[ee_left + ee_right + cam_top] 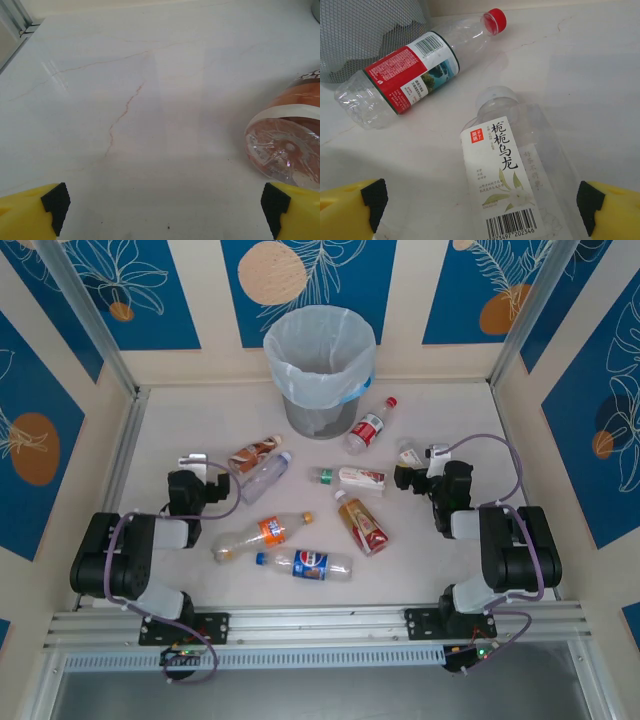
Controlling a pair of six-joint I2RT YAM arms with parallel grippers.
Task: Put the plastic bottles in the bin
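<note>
8 small clear plastic bottles (305,563) with coloured labels lie on their sides on the pale table (450,420). All are outside the round dark grey mesh bin (318,415) with a white bag liner, which stands at the far side. The red-labelled, red-capped bottle (410,70) lies just beside the bin. The right gripper (482,202) has its jaws apart, and the white-labelled bottle (500,170) lies between them. The left gripper (165,202), jaws apart, is near the brown-labelled bottle (287,145).

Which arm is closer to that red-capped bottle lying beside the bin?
Right. The right end effector is just near-right of the red-capped bottle; the left end effector is far across the table, to its left.
</note>
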